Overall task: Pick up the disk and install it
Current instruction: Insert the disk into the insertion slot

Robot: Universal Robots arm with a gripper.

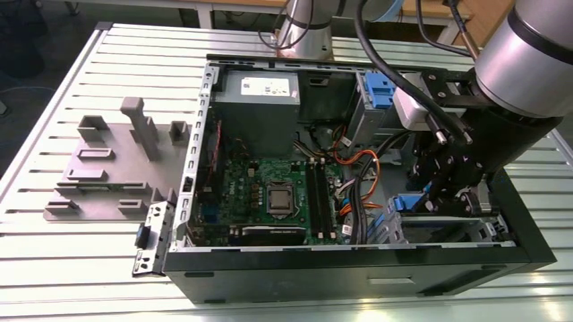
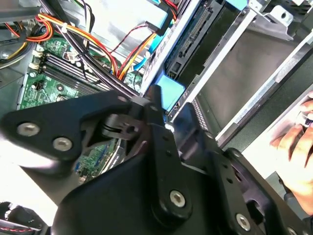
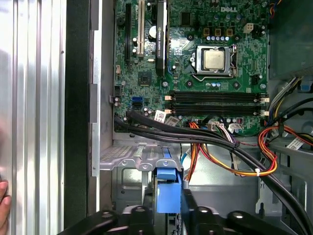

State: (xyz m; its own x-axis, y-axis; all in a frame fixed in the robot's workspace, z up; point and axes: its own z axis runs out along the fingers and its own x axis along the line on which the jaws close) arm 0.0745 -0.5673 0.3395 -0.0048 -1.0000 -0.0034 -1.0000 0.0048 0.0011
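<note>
The gripper [image 3: 168,209] reaches down into the case [image 1: 358,268] at its near corner on the exterior view's right, jaws clamped on the blue end tab of the disk [image 3: 166,186]. The disk sits at the mouth of the grey bay [image 3: 132,159], near the cables [image 3: 220,142] beside the motherboard [image 3: 146,78].

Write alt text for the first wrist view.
The gripper is shut on the blue end tab of the disk, which stands at the grey metal drive bay of an open computer case. Beyond lie the green motherboard and a bundle of black, orange and yellow cables; a person's hand shows at the picture's edge.
</note>
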